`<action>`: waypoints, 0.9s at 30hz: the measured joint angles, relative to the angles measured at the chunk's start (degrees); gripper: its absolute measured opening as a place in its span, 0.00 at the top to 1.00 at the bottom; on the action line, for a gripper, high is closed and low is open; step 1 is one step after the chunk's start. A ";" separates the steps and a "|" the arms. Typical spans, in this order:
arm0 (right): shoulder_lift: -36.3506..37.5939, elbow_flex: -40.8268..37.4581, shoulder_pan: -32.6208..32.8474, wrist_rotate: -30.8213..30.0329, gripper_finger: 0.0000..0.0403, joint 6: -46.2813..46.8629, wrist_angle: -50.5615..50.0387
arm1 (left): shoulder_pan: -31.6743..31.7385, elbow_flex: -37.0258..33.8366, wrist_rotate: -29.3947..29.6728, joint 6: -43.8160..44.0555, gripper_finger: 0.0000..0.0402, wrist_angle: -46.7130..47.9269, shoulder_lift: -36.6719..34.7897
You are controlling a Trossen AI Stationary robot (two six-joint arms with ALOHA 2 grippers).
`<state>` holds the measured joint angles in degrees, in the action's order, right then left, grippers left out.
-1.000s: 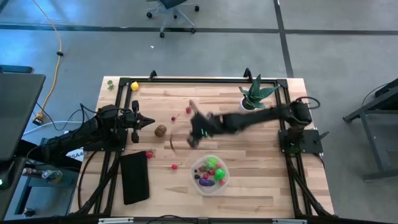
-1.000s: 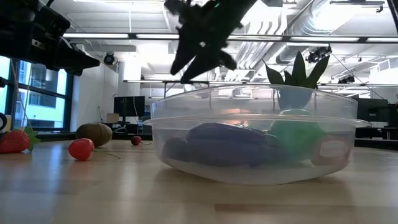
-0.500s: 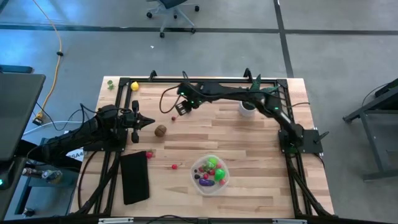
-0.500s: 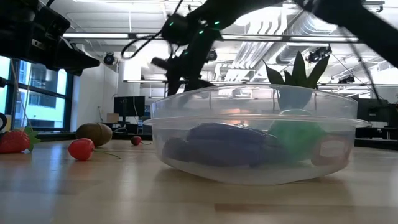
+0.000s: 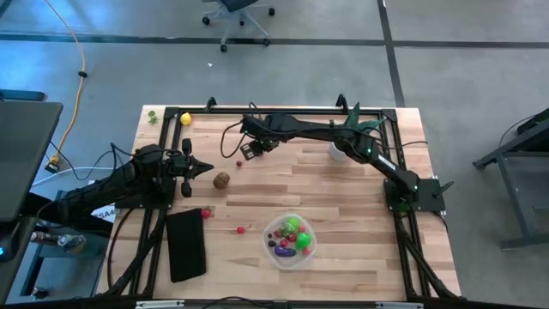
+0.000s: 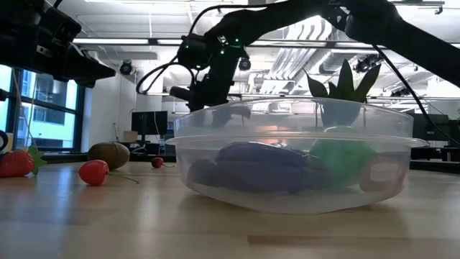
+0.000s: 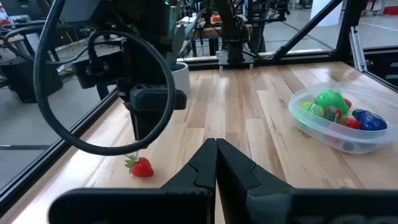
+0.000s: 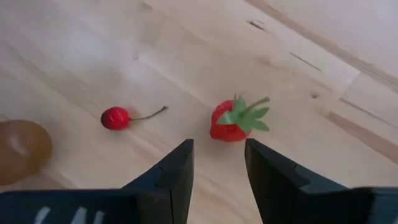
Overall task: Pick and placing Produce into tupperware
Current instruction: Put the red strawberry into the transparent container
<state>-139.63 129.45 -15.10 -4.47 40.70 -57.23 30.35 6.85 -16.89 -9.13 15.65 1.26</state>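
Right gripper (image 8: 217, 163) poised above a strawberry (image 8: 235, 121), jaws partly apart and empty: the approach step of another pick.

Next move, by judgement: descend, straddle the strawberry, close. It is red and leafy-topped, well apart from the tupperware (image 5: 290, 240), which holds green, purple and red produce. Left gripper (image 7: 216, 163) waits closed, empty, beside the brown fruit (image 5: 221, 180).

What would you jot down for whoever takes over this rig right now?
Right gripper: open, empty, hovering above the strawberry at the table's far side, a cherry beside it.
Left gripper: shut, empty, waiting at the left near the kiwi.
Done: several pieces already in the tupperware.
Left: that strawberry and cherry, the kiwi, two red pieces near the black rectangle, and a yellow piece and a green piece at the far left corner.
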 joint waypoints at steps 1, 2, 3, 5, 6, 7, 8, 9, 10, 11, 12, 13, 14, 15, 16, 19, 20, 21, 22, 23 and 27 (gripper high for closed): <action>-0.01 0.00 -0.10 -0.02 0.67 -0.17 0.12 | 0.02 0.00 0.00 0.00 1.00 -0.01 0.00; -0.05 0.00 -0.27 0.01 0.66 -0.19 0.43 | 0.02 0.00 -0.01 -0.02 1.00 0.01 0.00; -0.09 0.00 -0.38 0.04 0.66 -0.19 0.65 | 0.02 0.00 -0.01 0.00 1.00 0.01 0.00; -0.09 0.00 -0.65 0.09 0.63 -0.21 0.50 | 0.00 0.00 0.01 0.00 1.00 0.01 0.00; -0.21 0.00 -0.75 0.07 0.61 -0.21 0.52 | 0.01 0.00 0.00 -0.01 1.00 0.01 0.00; -0.39 0.00 -0.92 0.08 0.58 -0.21 0.54 | 0.02 0.00 0.01 0.00 1.00 0.01 0.00; -0.60 0.00 -1.11 0.27 0.55 -0.18 0.48 | 0.02 0.00 0.01 0.00 1.00 0.00 0.00; -0.75 0.00 -1.36 0.63 0.52 0.31 0.24 | 0.00 0.00 -0.01 -0.02 1.00 0.01 0.00; -0.89 -0.02 -1.55 0.80 0.48 1.28 -0.01 | 0.01 0.00 0.00 0.00 1.00 0.00 0.00; -1.12 -0.02 -1.67 0.76 0.45 2.52 0.08 | 0.00 0.00 0.01 0.00 1.00 0.01 0.00; -1.27 0.02 -1.79 1.03 0.42 3.86 -0.01 | 0.01 0.00 0.01 -0.02 1.00 0.01 0.00; -1.43 0.00 -1.87 1.33 0.40 4.86 -0.88 | 0.01 0.00 0.00 -0.01 1.00 0.00 0.00; -1.71 -0.02 -1.89 1.17 0.38 5.39 -1.29 | 0.02 0.00 0.01 0.00 1.00 0.01 0.00; -2.13 -0.01 -1.89 0.75 0.36 5.38 -0.61 | 0.01 0.00 0.01 0.00 1.00 0.00 0.00; -2.42 0.00 -1.84 0.58 0.36 5.57 -0.19 | 0.00 0.00 -0.01 0.00 1.00 0.01 0.00; -3.41 -0.02 -1.76 0.68 0.36 6.04 0.62 | 0.02 0.00 -0.01 0.00 1.00 0.01 0.00; -3.77 -0.02 -1.74 0.96 0.36 6.46 1.22 | 0.02 0.00 0.01 0.00 1.00 0.01 0.00; -4.08 -0.02 -1.74 1.56 0.36 6.96 1.36 | 0.00 0.00 0.01 0.00 1.00 -0.01 0.00; -4.42 -0.02 -1.74 1.58 0.36 7.04 1.68 | 0.02 0.00 0.00 -0.01 1.00 -0.01 0.00; -4.69 -0.02 -1.74 1.59 0.37 7.06 2.44 | 0.01 0.00 -0.01 -0.02 1.00 0.00 0.00; -5.09 0.00 -1.74 1.55 0.37 7.33 3.45 | 0.00 0.00 -0.01 -0.02 1.00 -0.01 0.00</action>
<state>-144.72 129.45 -16.84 -2.92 48.03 -53.78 30.35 6.85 -16.91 -9.15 15.64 1.26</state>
